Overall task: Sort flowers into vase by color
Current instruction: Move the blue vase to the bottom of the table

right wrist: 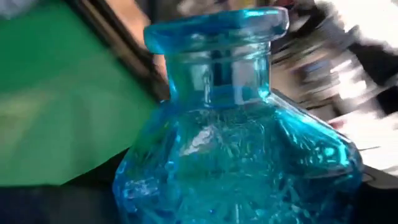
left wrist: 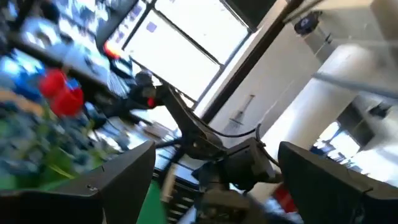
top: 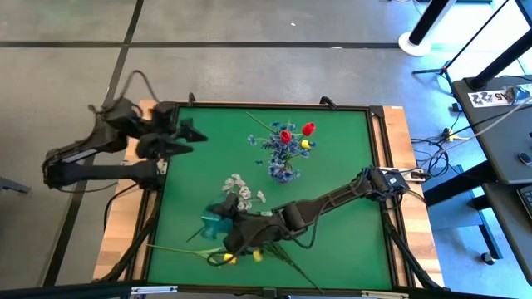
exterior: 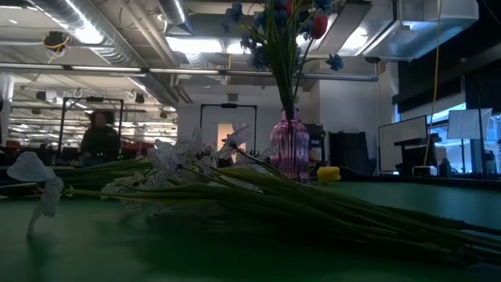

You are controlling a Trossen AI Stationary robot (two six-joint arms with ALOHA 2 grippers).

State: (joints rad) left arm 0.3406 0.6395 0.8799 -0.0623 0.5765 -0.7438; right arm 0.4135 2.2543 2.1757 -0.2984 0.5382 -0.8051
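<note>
A pink glass vase [top: 283, 173] [exterior: 290, 146] stands mid-table and holds red, blue and yellow flowers [top: 289, 139]. White sprays [top: 241, 193] [exterior: 176, 160] and yellow blooms [top: 229, 259] lie on the green mat on their long stems. A blue glass vase [top: 217, 221] fills the right wrist view [right wrist: 236, 137]. My right gripper [top: 232, 230] reaches from the right to the table's near left part and is shut on this vase. My left gripper [top: 192, 139] [left wrist: 217, 155] hangs open and empty over the far left part of the table. My right gripper holds the blue vase by its faceted body [right wrist: 186, 186], below the neck, between its two fingers. The fingers show only as dark strips at either side of the body. They come at it from the table's right. The vase's base is clear of the mat.
Long green stems [top: 179, 249] [exterior: 329, 205] lie across the near part of the mat, close to my right gripper. The table's raised frame [top: 378, 166] runs round the mat. A small yellow thing [exterior: 329, 174] sits beside the pink vase. People and desks show beyond the table.
</note>
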